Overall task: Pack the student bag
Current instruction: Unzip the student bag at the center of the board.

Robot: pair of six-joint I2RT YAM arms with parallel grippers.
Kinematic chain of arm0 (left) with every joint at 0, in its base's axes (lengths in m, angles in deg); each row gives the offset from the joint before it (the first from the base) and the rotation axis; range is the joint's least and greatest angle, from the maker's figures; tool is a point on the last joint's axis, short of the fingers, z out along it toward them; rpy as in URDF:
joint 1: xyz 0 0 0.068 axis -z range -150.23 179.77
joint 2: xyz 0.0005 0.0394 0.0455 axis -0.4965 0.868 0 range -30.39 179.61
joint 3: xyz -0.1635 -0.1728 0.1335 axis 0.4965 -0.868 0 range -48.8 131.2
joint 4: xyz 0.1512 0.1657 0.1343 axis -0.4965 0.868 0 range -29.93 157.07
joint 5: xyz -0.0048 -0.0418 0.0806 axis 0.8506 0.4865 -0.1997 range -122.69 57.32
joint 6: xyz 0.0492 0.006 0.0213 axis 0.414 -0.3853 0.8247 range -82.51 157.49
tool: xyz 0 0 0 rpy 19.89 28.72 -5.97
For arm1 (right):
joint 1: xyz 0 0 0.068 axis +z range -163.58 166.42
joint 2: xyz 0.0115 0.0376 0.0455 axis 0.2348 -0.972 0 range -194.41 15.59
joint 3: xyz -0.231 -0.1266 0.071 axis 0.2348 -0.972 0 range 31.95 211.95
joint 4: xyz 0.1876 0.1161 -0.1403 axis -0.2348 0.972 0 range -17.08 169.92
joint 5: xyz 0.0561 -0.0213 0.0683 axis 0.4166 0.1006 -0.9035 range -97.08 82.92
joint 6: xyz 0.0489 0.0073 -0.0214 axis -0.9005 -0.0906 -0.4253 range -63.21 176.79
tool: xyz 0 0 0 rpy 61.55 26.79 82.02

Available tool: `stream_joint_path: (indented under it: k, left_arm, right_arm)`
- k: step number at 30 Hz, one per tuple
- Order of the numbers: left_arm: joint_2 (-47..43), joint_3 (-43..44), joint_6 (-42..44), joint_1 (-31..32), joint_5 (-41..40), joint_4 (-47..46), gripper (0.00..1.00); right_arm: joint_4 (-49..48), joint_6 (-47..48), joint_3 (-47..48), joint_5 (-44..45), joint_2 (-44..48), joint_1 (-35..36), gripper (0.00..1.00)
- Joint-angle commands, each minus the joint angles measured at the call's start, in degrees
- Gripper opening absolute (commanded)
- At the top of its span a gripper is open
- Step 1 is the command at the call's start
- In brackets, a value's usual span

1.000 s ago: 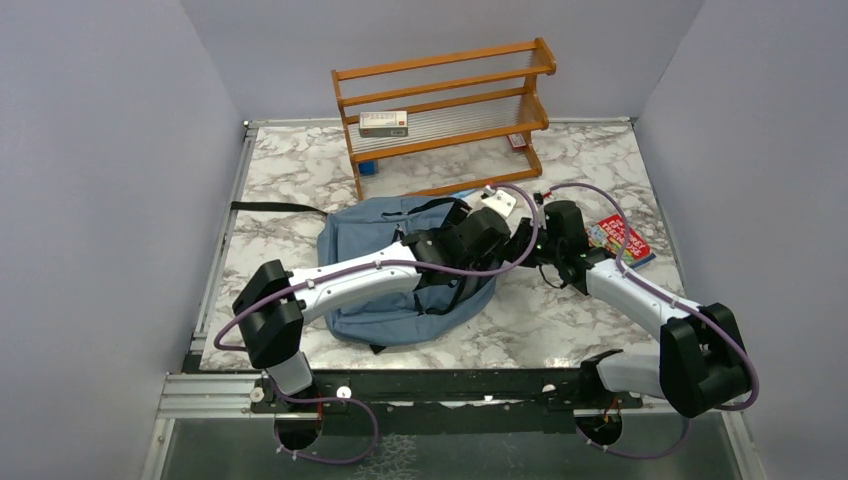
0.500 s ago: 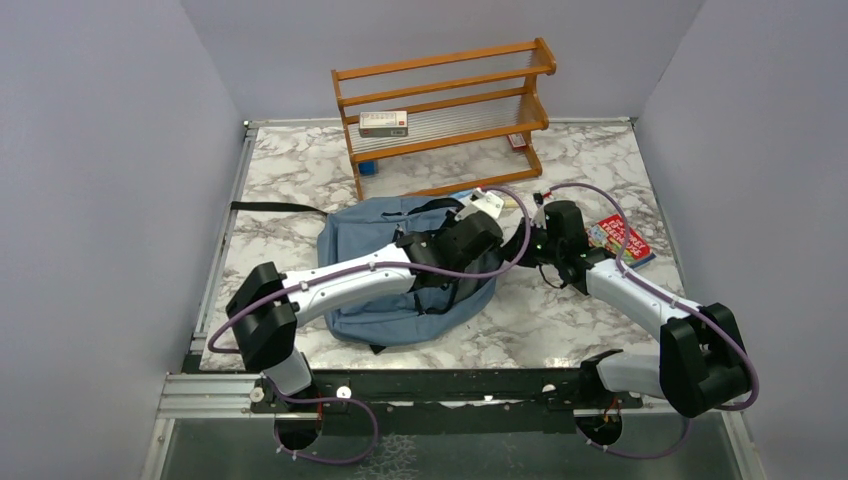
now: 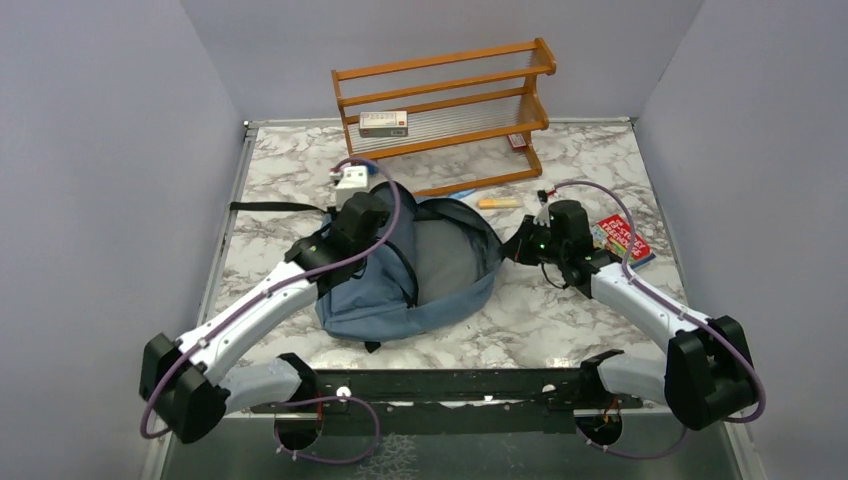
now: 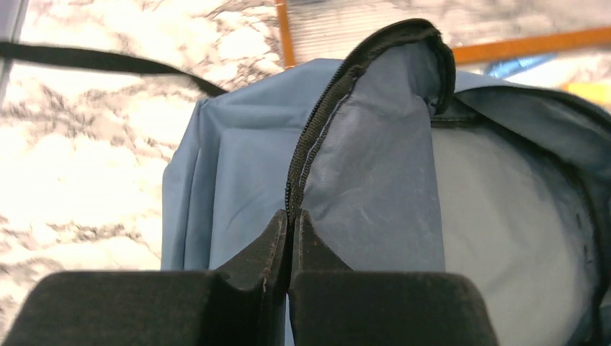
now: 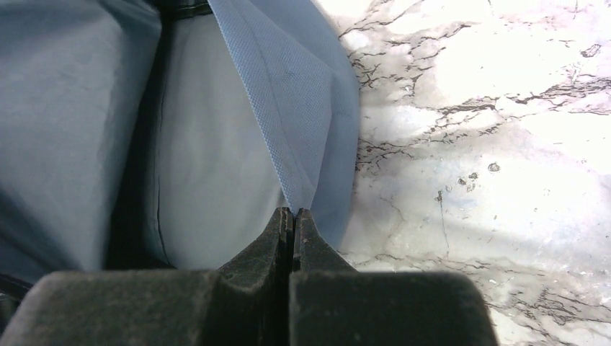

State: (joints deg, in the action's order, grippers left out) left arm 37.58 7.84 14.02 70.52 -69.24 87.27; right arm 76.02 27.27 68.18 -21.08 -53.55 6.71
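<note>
The student bag [image 3: 440, 265], dusty blue with black zipper trim, lies on the marble table with its main compartment pulled wide open and its pale lining showing. My left gripper [image 3: 378, 212] is shut on the black zipper edge [image 4: 324, 115] of the lifted flap, at the bag's left side [image 4: 216, 166]. In the left wrist view the left gripper [image 4: 292, 216] pinches that edge between closed tips. My right gripper [image 3: 508, 252] is shut on the bag's right rim. The right wrist view shows the right gripper [image 5: 294, 213] clamping a fold of blue fabric [image 5: 288, 94] beside the lining [image 5: 202, 144].
A wooden rack [image 3: 445, 110] stands at the back with a white box [image 3: 383, 123] on its shelf. An orange stick-like item [image 3: 498, 202] lies behind the bag. A colourful book [image 3: 620, 238] lies at the right. A black strap [image 3: 275, 208] trails left.
My left gripper shut on the zipper edge and swung left across the bag, pulling the flap open and baring the lining. The right gripper kept its hold and barely moved.
</note>
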Motion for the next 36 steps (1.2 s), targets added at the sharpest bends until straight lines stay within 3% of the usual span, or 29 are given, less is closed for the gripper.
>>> stream_joint_path:
  k: [1, 5, 12, 18, 20, 27, 32, 36]
  left_arm:
    - [-9.2, -7.99, -13.94, -4.16, -3.54, 0.32, 0.0]
    - [-13.85, -17.0, -26.27, -6.94, -2.19, 1.29, 0.0]
    - [-11.14, -27.06, -41.33, -7.53, -0.42, 0.85, 0.0]
    - [-8.62, -28.96, -40.57, -7.55, -0.88, -0.81, 0.29]
    - [-8.84, -29.08, -40.16, -7.53, -0.96, -1.05, 0.35]
    - [-10.16, -28.82, -38.73, -7.56, -1.5, -1.27, 0.39]
    - [-11.51, -28.77, -38.43, -7.54, -1.57, -1.27, 0.39]
    - [-12.92, -28.46, -37.66, -7.53, -1.82, -1.26, 0.39]
  right_arm:
    - [0.61, -0.47, -0.22, 1.81, 1.1, -0.08, 0.01]
    - [0.76, -0.61, -0.36, 1.78, 0.88, -0.08, 0.01]
    - [0.89, -0.67, -0.59, 1.63, 1.09, -0.12, 0.01]
    - [1.27, -0.45, -0.59, 1.81, 1.54, -0.08, 0.01]
    - [1.58, -0.41, -0.35, 1.79, 1.69, -0.12, 0.02]
    - [5.76, 1.99, 3.2, 2.23, 6.32, -0.09, 0.32]
    - [8.89, 4.31, 8.14, 2.74, 9.04, -0.08, 0.41]
    - [9.19, 4.5, 12.45, -2.91, 7.77, -0.08, 0.44]
